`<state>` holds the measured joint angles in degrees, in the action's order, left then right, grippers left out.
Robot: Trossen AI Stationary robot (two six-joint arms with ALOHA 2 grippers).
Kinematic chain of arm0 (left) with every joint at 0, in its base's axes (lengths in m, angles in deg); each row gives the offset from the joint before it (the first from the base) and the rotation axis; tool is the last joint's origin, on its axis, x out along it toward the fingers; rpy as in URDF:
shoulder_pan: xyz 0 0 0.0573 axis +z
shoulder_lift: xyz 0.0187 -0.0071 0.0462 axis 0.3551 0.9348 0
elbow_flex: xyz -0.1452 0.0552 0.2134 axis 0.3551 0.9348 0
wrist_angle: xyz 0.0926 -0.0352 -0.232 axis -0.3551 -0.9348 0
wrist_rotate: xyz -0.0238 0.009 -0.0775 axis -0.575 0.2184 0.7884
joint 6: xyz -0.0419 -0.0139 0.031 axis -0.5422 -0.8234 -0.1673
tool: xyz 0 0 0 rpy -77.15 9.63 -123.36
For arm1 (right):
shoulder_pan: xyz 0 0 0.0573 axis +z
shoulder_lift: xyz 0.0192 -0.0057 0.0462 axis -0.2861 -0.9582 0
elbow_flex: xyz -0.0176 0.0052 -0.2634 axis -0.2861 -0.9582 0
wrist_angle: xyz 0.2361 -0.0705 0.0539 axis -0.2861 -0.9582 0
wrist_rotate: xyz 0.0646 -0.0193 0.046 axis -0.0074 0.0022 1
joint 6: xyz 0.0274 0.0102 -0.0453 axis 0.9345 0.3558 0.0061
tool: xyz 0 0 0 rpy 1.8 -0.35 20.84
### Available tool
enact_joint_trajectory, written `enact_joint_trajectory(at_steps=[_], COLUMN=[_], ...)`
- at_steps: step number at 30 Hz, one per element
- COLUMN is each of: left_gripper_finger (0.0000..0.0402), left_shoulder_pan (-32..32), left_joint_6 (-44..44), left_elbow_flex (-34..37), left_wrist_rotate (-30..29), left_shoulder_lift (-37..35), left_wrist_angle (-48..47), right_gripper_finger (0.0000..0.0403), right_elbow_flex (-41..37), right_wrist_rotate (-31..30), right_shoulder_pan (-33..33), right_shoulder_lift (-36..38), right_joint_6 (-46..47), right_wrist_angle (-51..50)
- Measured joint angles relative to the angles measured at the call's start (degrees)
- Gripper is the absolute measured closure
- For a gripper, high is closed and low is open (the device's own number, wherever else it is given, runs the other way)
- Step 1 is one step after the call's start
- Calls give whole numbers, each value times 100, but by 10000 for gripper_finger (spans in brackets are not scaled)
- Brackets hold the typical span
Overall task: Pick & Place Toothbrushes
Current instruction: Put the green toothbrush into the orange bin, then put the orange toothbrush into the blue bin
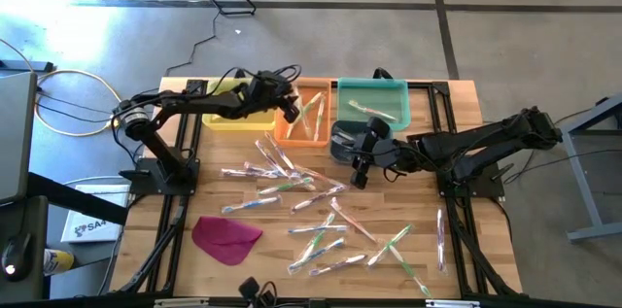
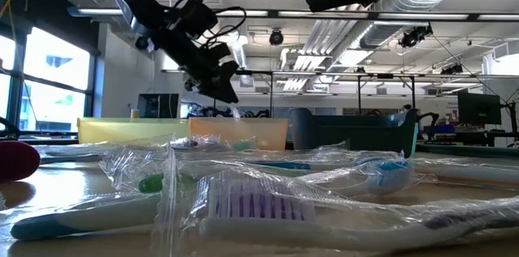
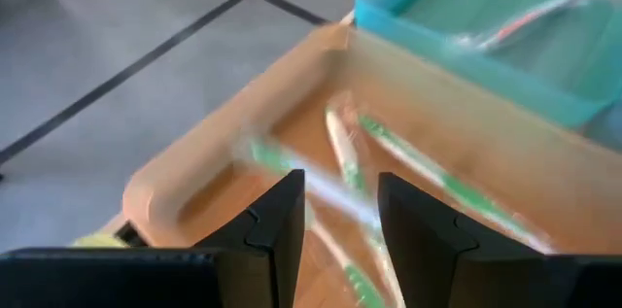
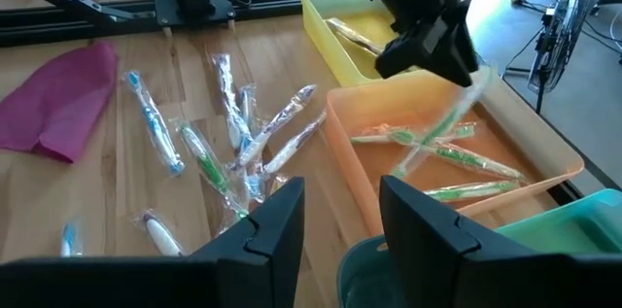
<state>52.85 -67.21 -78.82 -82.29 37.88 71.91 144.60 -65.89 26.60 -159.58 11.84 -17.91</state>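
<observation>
Many wrapped toothbrushes (image 1: 301, 206) lie scattered on the wooden table. My left gripper (image 1: 292, 112) hangs open over the orange bin (image 1: 282, 131), where several green-handled toothbrushes (image 4: 457, 157) lie. In the right wrist view one wrapped toothbrush (image 4: 442, 128) slants, blurred, in the air just under the left gripper (image 4: 465, 63) and above the bin floor. In the left wrist view nothing sits between the left gripper's (image 3: 340, 187) fingers. My right gripper (image 1: 358, 180) waits open above the table's middle, by the heap.
A yellow bin (image 1: 228, 119) stands left of the orange one. A teal bin (image 1: 374, 85) stands right of it and holds a toothbrush. A dark bin (image 1: 342, 143) is under the right arm. A magenta cloth (image 1: 225, 235) lies near left, and one toothbrush (image 1: 440, 240) lies far right.
</observation>
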Motion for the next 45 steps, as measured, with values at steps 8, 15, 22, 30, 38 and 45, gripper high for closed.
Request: enact_joint_trajectory(at_steps=[8, 15, 22, 30, 38, 45], left_gripper_finger=[275, 275, 275, 276, 344, 396], left_shoulder_pan=[17, 17, 15, 15, 15, 15], left_joint_6=[-2, -46, -205, -71, 103, 111], left_elbow_flex=[-123, -123, -123, -123, -123, -120], left_wrist_rotate=[-7, 292, 372, 377, 985, 1548], left_shoulder_lift=[-2, -2, -2, -2, -2, -2], left_wrist_angle=[2, -10, -15, -68, -186, -121], right_gripper_finger=[275, 275, 275, 275, 275, 275], right_elbow_flex=[0, 0, 0, 0, 0, 0], right_wrist_rotate=[0, 2, 2, 0, -15, -14], right_shoulder_pan=[0, 0, 0, 0, 0, -1], right_shoulder_lift=[0, 0, 0, 0, 0, 0], right_joint_6=[0, -4, -15, -17, -17, -17], right_wrist_angle=[-2, -4, -4, -4, -4, -4])
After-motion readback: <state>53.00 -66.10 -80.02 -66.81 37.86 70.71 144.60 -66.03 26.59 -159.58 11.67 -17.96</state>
